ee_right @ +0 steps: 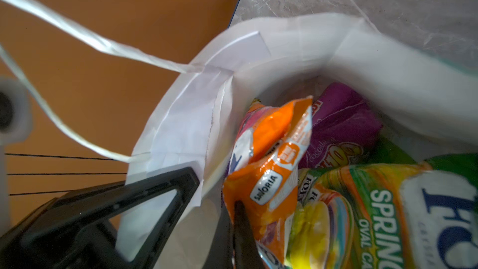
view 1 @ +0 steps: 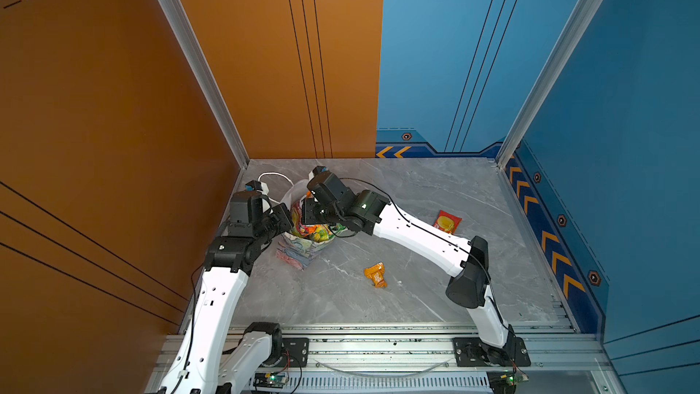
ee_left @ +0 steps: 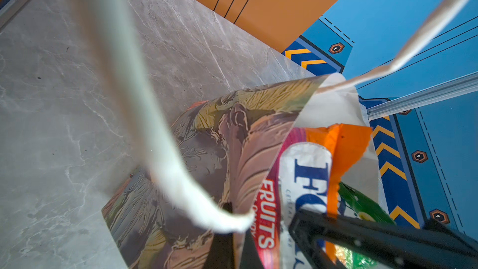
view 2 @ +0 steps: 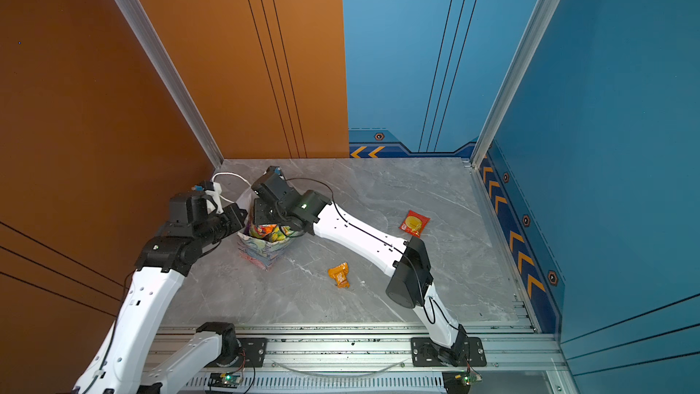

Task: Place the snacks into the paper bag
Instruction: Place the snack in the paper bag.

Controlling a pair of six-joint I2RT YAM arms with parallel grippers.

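The floral paper bag (view 1: 299, 253) (view 2: 261, 257) stands at the back left of the table with several snacks inside. My left gripper (ee_left: 236, 229) (view 1: 289, 221) is shut on the bag's side wall (ee_left: 207, 151) at the rim. My right gripper (ee_right: 231, 218) (view 1: 308, 214) reaches into the bag's mouth, shut on an orange packet (ee_right: 271, 151) (ee_left: 346, 146). Below it lie a purple packet (ee_right: 341, 122), a green one (ee_right: 388, 203) and a multicoloured fruit-candy one (ee_left: 267, 216). Outside the bag, a small orange packet (view 1: 376, 274) (view 2: 339, 275) and a red packet (view 1: 447, 221) (view 2: 414, 222) lie on the table.
The bag's white cord handle (view 1: 276, 176) loops toward the orange wall (view 1: 113, 126). The right forearm (view 1: 416, 236) spans the table between the bag and the red packet. Grey marble tabletop (view 1: 435, 297) lies in front, with a metal rail (view 1: 378, 346) at the near edge.
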